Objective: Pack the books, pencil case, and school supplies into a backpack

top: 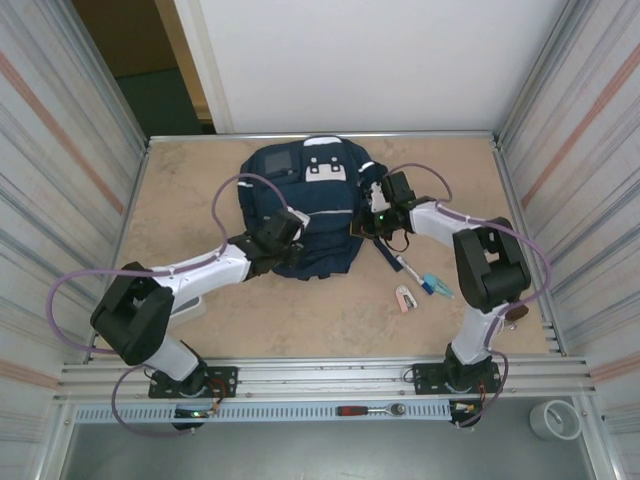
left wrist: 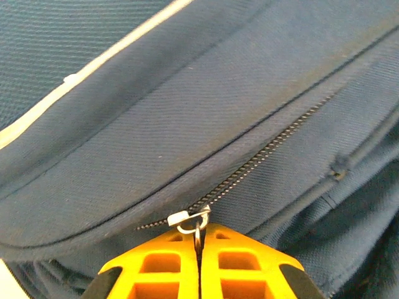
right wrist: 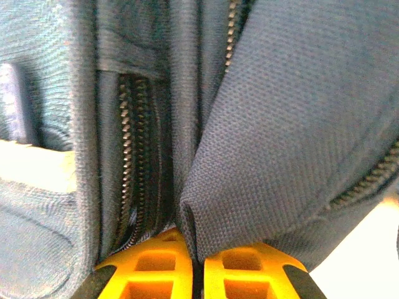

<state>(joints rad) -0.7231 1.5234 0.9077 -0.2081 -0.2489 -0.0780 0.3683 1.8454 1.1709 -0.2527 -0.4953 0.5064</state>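
While left tool (left wrist: 199, 235), right tool (right wrist: 198, 252) tight on backpack (top: 305, 190), school supplies (top: 432, 285) loose nearby.

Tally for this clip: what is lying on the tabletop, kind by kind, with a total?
backpack: 1
white pen-like stick: 1
light-blue piece: 1
pink-and-white piece: 1
white tray: 1
brown object: 1
Total: 6

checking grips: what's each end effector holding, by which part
The left end effector pinches the backpack zipper pull; the right end effector pinches a fold of its fabric.
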